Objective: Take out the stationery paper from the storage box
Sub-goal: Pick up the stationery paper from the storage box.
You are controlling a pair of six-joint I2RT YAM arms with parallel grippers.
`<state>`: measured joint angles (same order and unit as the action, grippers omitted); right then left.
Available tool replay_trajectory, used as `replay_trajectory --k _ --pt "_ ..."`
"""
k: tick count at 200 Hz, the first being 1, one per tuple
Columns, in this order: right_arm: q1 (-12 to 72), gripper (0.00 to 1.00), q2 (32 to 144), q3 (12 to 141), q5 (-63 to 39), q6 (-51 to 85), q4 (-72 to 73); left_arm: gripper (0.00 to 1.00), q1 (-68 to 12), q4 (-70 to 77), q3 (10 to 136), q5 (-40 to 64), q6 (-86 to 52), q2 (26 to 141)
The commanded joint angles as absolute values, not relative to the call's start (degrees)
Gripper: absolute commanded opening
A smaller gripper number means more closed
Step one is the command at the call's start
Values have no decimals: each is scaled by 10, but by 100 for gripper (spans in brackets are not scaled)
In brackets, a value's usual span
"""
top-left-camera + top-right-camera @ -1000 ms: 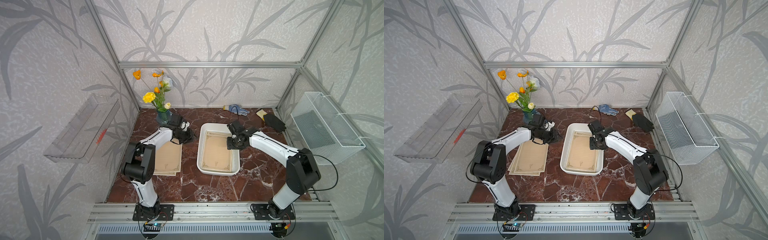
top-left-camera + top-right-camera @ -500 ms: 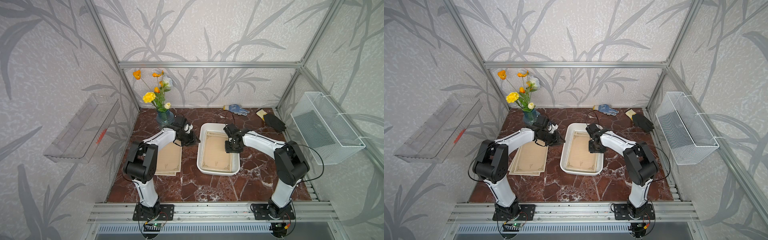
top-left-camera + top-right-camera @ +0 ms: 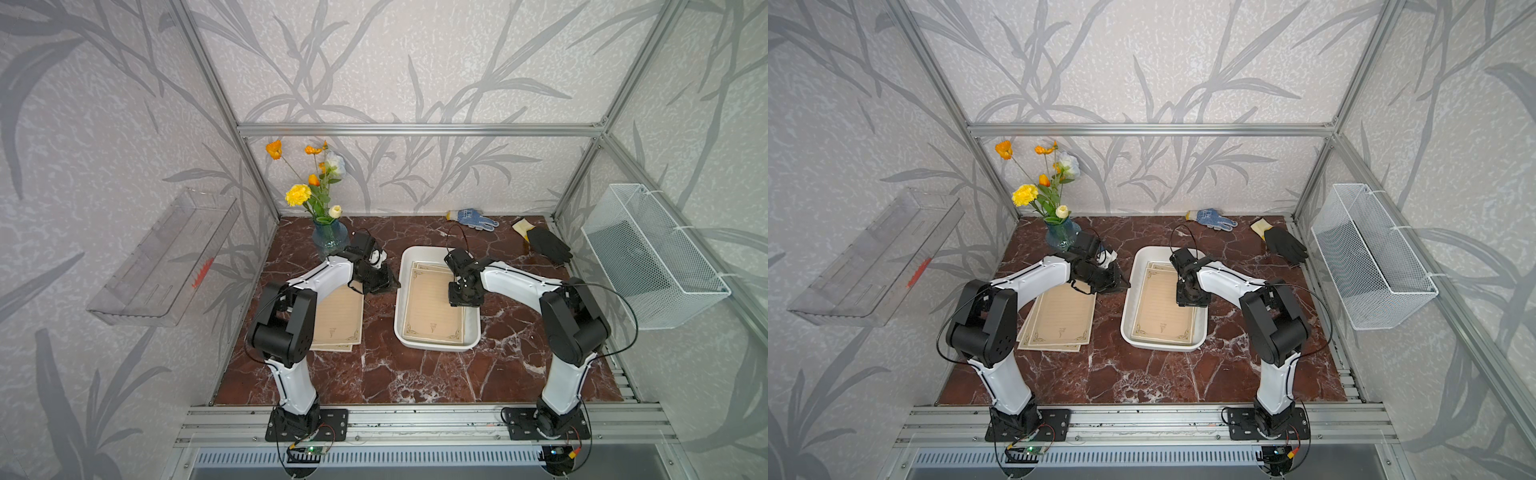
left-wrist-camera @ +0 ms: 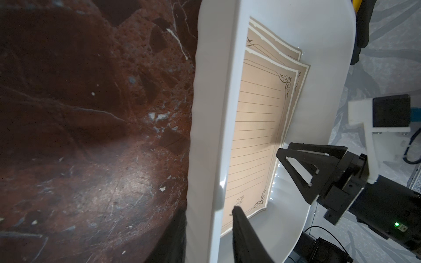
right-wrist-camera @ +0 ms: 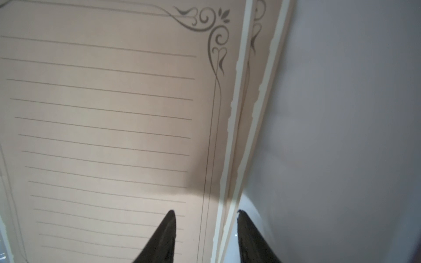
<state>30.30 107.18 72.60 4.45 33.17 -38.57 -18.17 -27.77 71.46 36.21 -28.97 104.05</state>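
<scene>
Left: sheet pile (image 3: 338,320) already out, flat on marble table (image 3: 386,374). Next, left gripper (image 3: 384,284) at storage box (image 3: 436,348) left rim, one finger each side of wall; clamped or just straddling, cannot tell. Centre: stationery paper (image 3: 432,309) in box, several offset sheets left. Then right gripper (image 3: 465,298) low over stack's right edge, jaws parted, nothing pinched: one fingertip (image 5: 167,232) over top sheet, other beyond edge. Step: grabbing next sheet. Next needs: close on top sheet only, lift clear of rim.
</scene>
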Motion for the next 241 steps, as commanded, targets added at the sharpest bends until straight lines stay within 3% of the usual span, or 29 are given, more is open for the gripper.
replay_trajectory --k 1,182,241 --pt "301 45 1079 734 54 342 -383 34 -187 -289 735 356 -278 1047" --pt "292 46 1100 723 17 362 -354 34 -194 -290 733 361 -282 1045" --pt "292 41 1074 706 7 383 -332 34 -195 -290 733 359 -282 1047"
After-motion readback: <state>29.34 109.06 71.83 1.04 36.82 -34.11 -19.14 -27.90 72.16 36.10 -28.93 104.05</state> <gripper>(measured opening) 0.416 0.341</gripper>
